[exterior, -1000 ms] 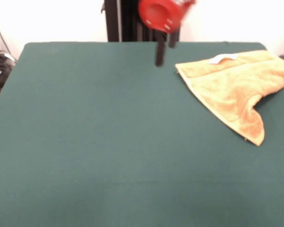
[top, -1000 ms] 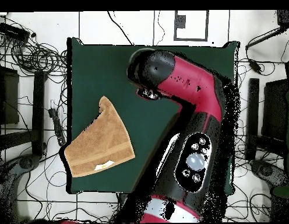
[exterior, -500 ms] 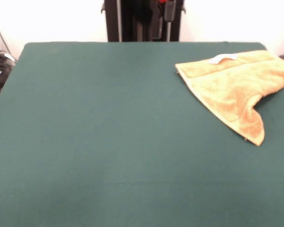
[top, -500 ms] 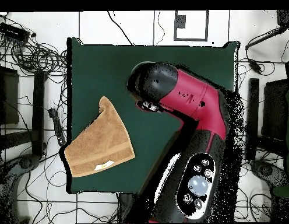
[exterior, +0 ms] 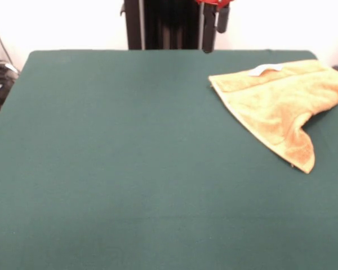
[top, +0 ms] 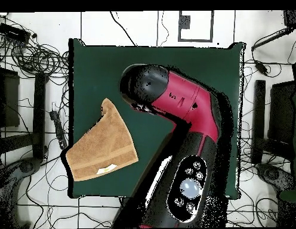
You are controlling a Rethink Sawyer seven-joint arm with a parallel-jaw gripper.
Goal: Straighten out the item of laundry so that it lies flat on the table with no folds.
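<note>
One fold left in towel (exterior: 281, 107); my pincer (exterior: 214, 25) hangs spread, empty; an edge-grab risks dragging it off the counter (exterior: 112, 157).

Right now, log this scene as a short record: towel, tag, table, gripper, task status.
towel: orange-yellow towel, folded into a rough triangle, at the table's far right in the front view, one corner reaching the edge
tag: white tag on its far edge
table: green table
gripper: gripper high above the middle of the table, apart from the towel
task status: not flat yet
</note>
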